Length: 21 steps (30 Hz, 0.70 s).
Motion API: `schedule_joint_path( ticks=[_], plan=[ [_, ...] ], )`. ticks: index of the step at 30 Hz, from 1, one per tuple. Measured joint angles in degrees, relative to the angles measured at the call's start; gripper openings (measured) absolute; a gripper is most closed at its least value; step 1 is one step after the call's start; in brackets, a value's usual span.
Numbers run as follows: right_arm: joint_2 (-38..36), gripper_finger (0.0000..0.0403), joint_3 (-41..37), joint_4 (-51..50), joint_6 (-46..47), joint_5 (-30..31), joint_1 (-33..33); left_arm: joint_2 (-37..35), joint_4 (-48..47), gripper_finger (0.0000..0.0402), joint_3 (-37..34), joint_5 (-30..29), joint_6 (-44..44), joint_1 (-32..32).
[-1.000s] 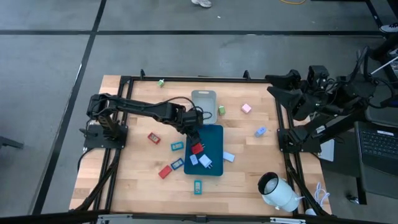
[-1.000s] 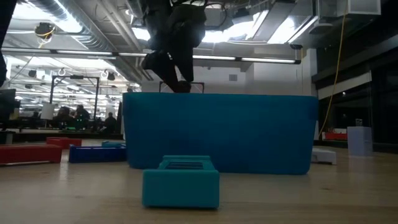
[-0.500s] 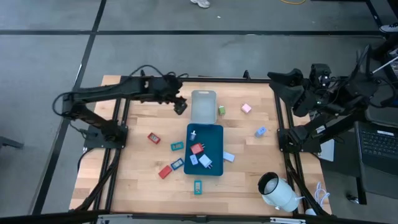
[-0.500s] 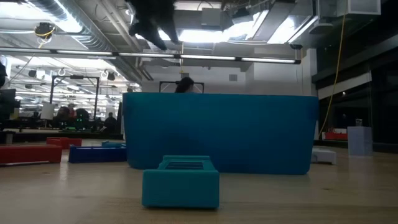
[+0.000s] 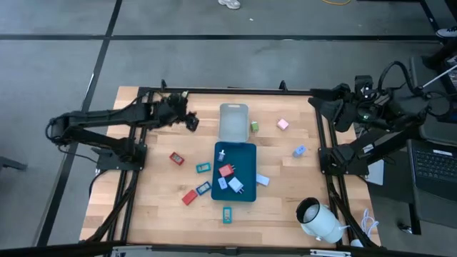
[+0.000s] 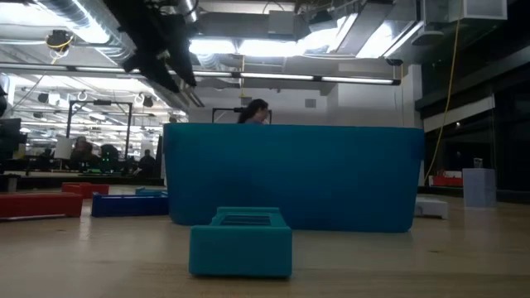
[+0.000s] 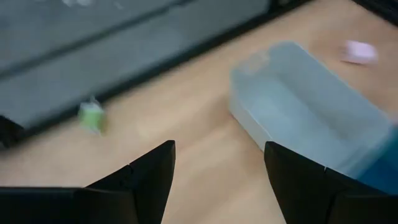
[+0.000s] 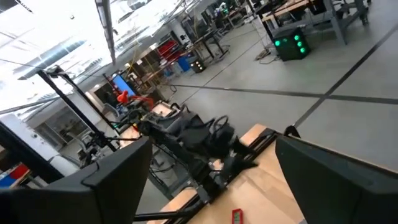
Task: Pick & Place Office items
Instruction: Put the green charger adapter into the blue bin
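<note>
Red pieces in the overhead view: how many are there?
3. The first red piece lies left of the dark-teal tray; the second red piece too, farther from the grey tray; the third red piece is inside the dark-teal tray. Others may be hidden.

Two trays stand on the surface (image 5: 157, 207): one dark-teal tray (image 5: 250, 151) and one grey tray (image 5: 233, 114). There is one white cylinder (image 5: 319, 220). Fourteen small office items (image 5: 227, 170) show: four inside the dark-teal tray and ten loose, namely two green, two red, two teal, one pink and three bluish.
</note>
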Motion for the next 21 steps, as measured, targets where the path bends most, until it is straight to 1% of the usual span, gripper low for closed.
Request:
schedule_joint_path(
  ticks=[3, 5, 7, 11, 14, 16, 18, 21],
  plan=[
    [0.0, 0.0348, 0.0, 0.9, -0.2, -0.2, 0.0, 3.9, -1.7, 0.0248, 2.7, 0.7, 2.5, 9.0],
    [-0.1, 0.0348, 0.0, 2.1, -0.8, -0.2, 0.0, 6.8, -2.0, 0.0254, 5.6, 3.8, 4.9, 15.8],
    [-0.2, 0.0348, 0.0, 3.6, -1.4, -0.2, 0.0, 10.2, -3.0, 0.0262, 8.5, 7.1, 9.4, 21.5],
    [-0.3, 0.0348, 0.0, 4.6, -1.4, -0.2, 0.0, 17.8, -8.7, 0.0276, 14.5, 12.0, 14.2, 29.6],
    [0.2, 0.0348, 0.0, 4.7, -1.0, 0.5, 0.0, 23.2, -10.3, 0.0284, 18.4, 13.4, 17.2, 33.0],
    [0.4, 0.0348, 0.0, 4.6, -0.3, 0.7, 0.0, 26.9, -10.2, 0.0287, 20.4, 14.0, 19.7, 34.0],
    [0.4, 0.0348, 0.0, 5.1, 0.1, 0.7, 0.0, 30.2, -10.2, 0.0291, 22.4, 15.9, 21.7, 34.7],
    [0.6, 0.0348, 0.0, 5.7, 0.2, 0.7, 0.0, 34.2, -10.5, 0.03, 24.4, 18.7, 22.6, 35.9]
  ],
)
